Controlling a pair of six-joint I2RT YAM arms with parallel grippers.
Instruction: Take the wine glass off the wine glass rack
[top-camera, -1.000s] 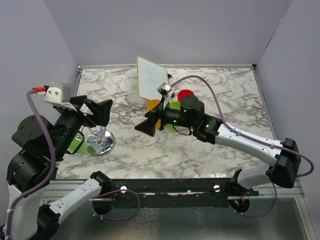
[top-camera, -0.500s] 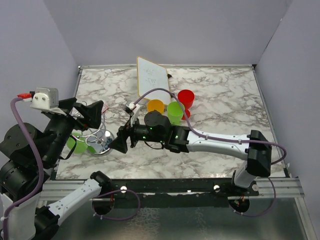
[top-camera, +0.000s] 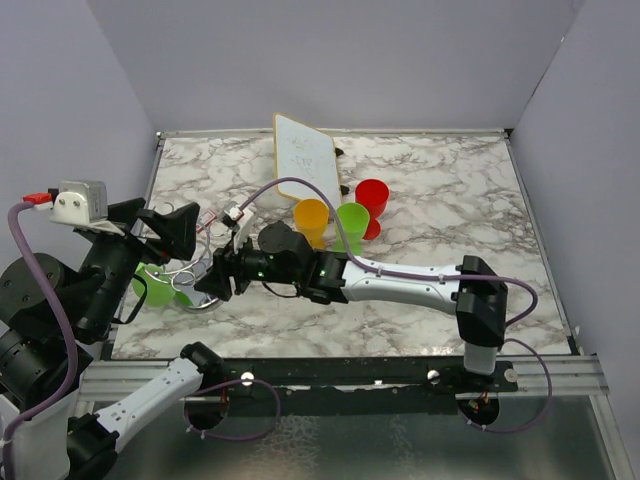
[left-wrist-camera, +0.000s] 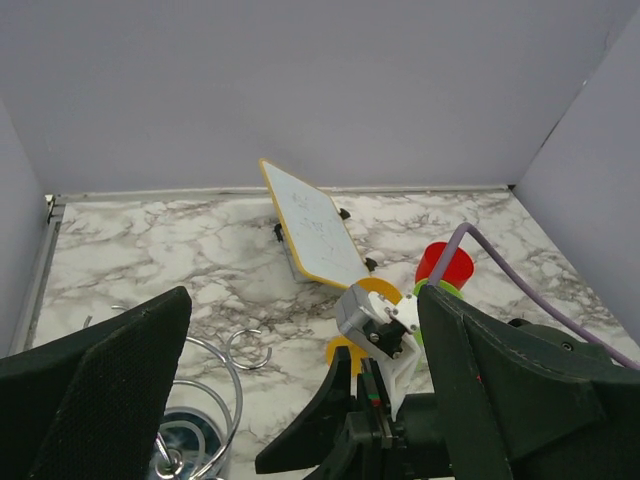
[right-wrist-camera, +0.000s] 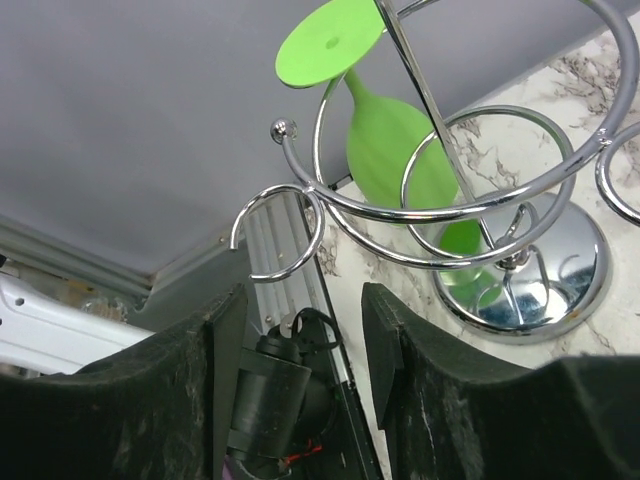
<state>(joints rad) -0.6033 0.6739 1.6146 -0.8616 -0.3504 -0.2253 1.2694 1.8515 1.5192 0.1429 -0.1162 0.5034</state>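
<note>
Plainly, the half-spread, empty right pincer (right-wrist-camera: 305, 400) could catch the wine glass rack (right-wrist-camera: 520, 290) and topple it; the wine glass (right-wrist-camera: 390, 140) hangs inverted there, at the tabletop's (top-camera: 450, 200) eight o'clock; left pincer (left-wrist-camera: 305, 330) gapes wide.

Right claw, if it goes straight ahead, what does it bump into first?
Probably a wire loop of the wine glass rack, close ahead of the right claw, though depth is unclear.

Bright, even, diffuse light; shadows on the table (top-camera: 470, 190) are soft. Chrome of the wine glass rack (right-wrist-camera: 560, 280) glints white. Wrist-view fingers (left-wrist-camera: 90, 400) sit dark, slightly blurred.
</note>
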